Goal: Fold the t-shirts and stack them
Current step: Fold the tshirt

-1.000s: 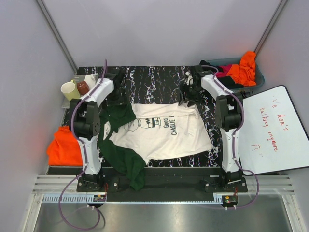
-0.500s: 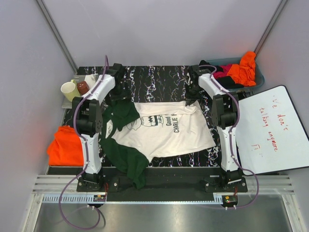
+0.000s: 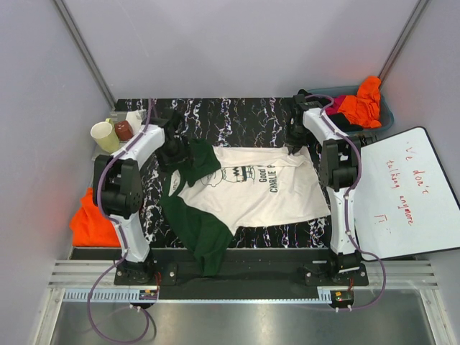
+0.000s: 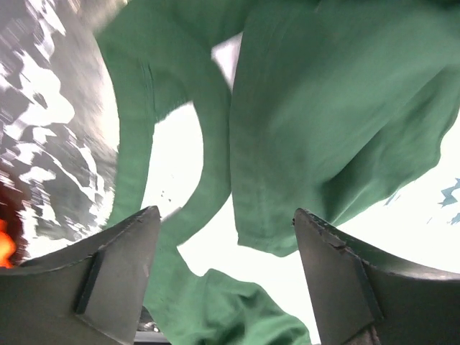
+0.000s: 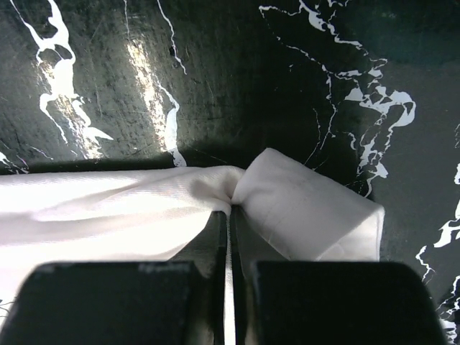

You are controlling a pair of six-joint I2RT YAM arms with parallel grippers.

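Observation:
A cream t-shirt (image 3: 251,188) with dark green sleeves (image 3: 203,230) and a dark print lies spread on the black marbled table (image 3: 237,118). My right gripper (image 3: 295,147) is shut on the shirt's far right corner. In the right wrist view the cream cloth (image 5: 302,208) bunches at the closed jaws of the right gripper (image 5: 230,210). My left gripper (image 3: 175,152) hovers over the far left green sleeve. In its wrist view the left gripper (image 4: 226,215) stands open above green cloth (image 4: 323,122), holding nothing. An orange t-shirt (image 3: 93,219) lies left of the table.
A bin (image 3: 384,115) at the back right holds orange (image 3: 363,100), magenta and black shirts. A cream cup (image 3: 104,134) and a brown cup (image 3: 123,130) stand at the back left. A white board with red writing (image 3: 402,190) lies on the right.
The right gripper has shut on the shirt's corner and pulled it right and away, shifting the whole shirt. The left gripper has moved right over the green sleeve.

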